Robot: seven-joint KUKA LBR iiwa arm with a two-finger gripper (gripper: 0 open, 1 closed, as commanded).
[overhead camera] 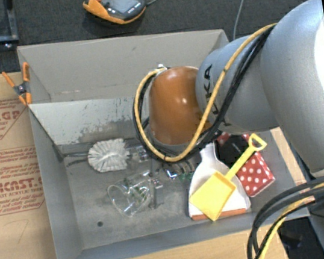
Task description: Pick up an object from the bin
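Note:
My gripper (161, 170) reaches down into the middle of the bin, mostly hidden under the arm's wrist. Just left of and below it lies a clear, glassy cup-like thing (129, 197) on its side. A white bristly brush head (108, 154) lies up and to the left, near the bin's back slope. To the right a yellow toy shovel (217, 191) rests on a white bottle-shaped thing (206, 163) with an orange bottom edge.
A red item with white dots (257, 176) and a black thing (232, 148) lie by the right wall, under the shovel's handle. The arm and its orange wrist cover hang over the bin's right half. Bare floor shows at the front left.

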